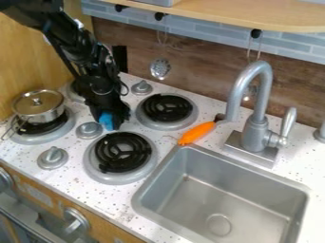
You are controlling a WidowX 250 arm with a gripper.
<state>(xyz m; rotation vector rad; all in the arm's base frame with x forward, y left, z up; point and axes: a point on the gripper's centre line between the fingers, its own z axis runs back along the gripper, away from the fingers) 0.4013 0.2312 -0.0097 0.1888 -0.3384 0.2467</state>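
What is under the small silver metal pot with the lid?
Under the pot is a black coil burner in a round grey metal ring; the burner's middle is covered, not visible.

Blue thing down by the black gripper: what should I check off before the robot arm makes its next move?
1. Blue thing firmly held by the gripper: cannot tell; it sits right at the gripper's lower end.
2. Blue thing lifted off the countertop: cannot tell from this angle.
3. Pot upright on its burner, lid on: ok.
4. Gripper well apart from the faucet: ok.
5. Orange thing apart from the gripper: ok; it lies beside the sink.
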